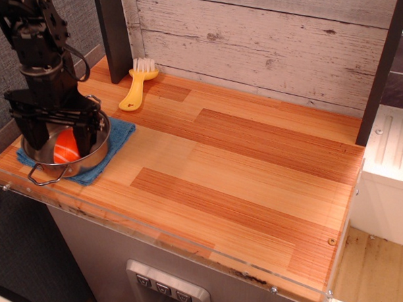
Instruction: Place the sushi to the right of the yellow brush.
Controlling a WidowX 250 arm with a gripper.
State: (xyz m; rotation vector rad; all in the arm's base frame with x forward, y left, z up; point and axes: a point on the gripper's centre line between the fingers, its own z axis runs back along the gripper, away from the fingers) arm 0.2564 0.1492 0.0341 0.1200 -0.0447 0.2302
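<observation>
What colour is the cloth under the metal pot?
Blue; the cloth shows under the pot in the observation image view.

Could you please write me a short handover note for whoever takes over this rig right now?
Gripper: open, jaws straddling the sushi inside the metal pot; whether the fingers touch it cannot be told.
Sushi: in the pot, which sits on the blue cloth at the left end of the table.
Yellow brush: at the back, against the wooden wall, handle pointing toward the front left.
Done: the arm is over the sushi.
Left: close on the sushi, lift it out of the pot, and set it on the bare wood to the right of the brush.
</observation>
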